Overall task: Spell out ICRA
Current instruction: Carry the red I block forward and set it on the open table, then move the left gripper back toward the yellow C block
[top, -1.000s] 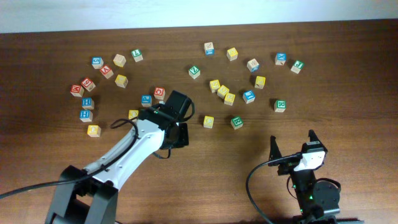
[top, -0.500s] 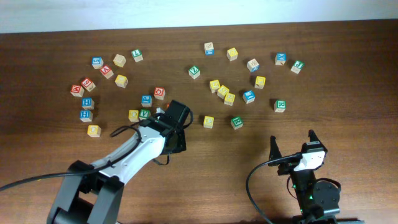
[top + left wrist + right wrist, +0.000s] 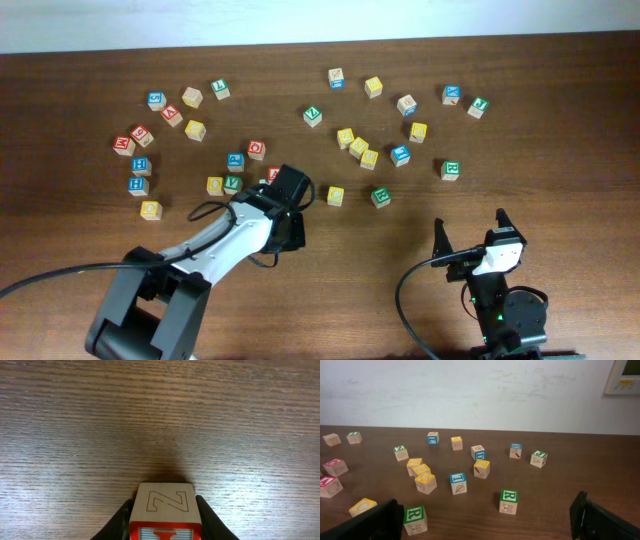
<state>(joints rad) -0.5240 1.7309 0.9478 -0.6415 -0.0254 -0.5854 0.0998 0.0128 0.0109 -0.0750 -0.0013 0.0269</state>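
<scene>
- The left hand is clamped on the red-faced I cube, which shows a Z on its side, over the wooden desk.
- The right hand, well apart from the left hand, gapes wide, holding nothing.

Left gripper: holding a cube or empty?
Holding: the left gripper fingers clamp the red-faced cube, Z face showing.

Left pincer, arm outstretched, grips a red-faced cube; right pincer sits spread wide.
</scene>
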